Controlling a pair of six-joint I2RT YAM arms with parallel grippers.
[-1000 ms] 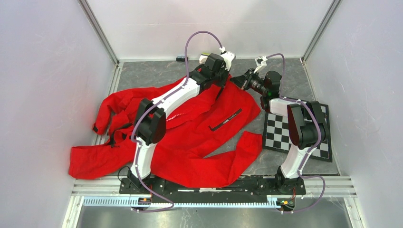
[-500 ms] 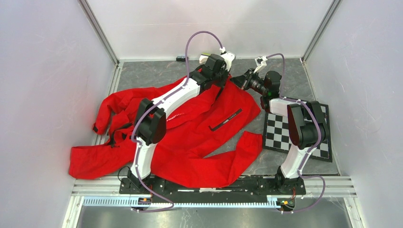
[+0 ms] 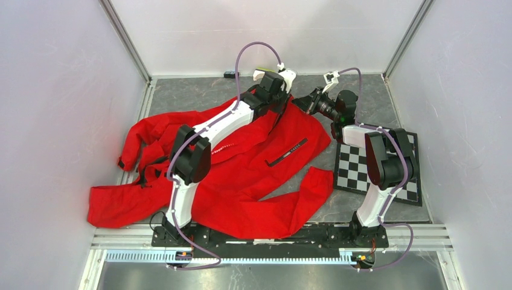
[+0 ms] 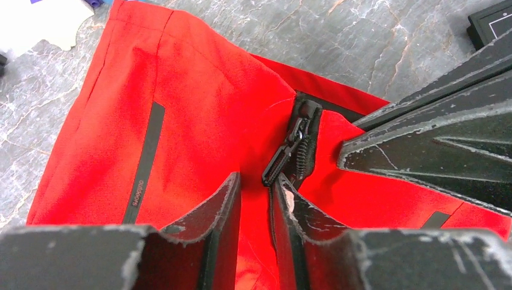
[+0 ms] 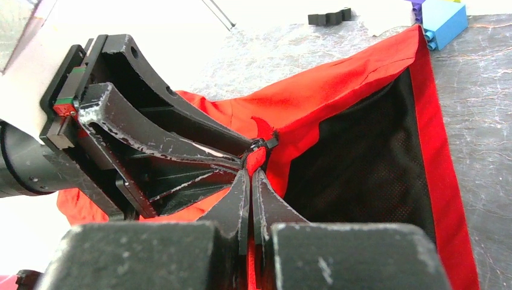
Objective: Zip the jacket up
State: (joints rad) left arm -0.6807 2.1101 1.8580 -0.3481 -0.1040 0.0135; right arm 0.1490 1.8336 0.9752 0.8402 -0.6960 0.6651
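Note:
The red jacket (image 3: 253,163) lies spread on the grey table, with one black pocket strip (image 3: 287,151) facing up. My left gripper (image 3: 279,109) reaches over its far end. In the left wrist view its jaws (image 4: 256,178) stand a small gap apart over red fabric (image 4: 199,109). The black zipper slider (image 4: 302,121) and its pull tab (image 4: 281,163) lie just ahead of the tips. My right gripper (image 3: 300,99) is shut on the jacket's red edge (image 5: 338,90) beside the zipper; it also shows in its own view (image 5: 250,172). The dark lining (image 5: 362,157) is exposed there.
A checkerboard (image 3: 374,166) lies at the right, beside the jacket. A small black object (image 3: 230,75) sits by the back wall. A blue block (image 5: 445,23) and a black piece (image 5: 329,16) lie beyond the hem. White walls close in on three sides.
My left gripper has shifted very slightly left and nearer. The right gripper and the jacket have not visibly moved.

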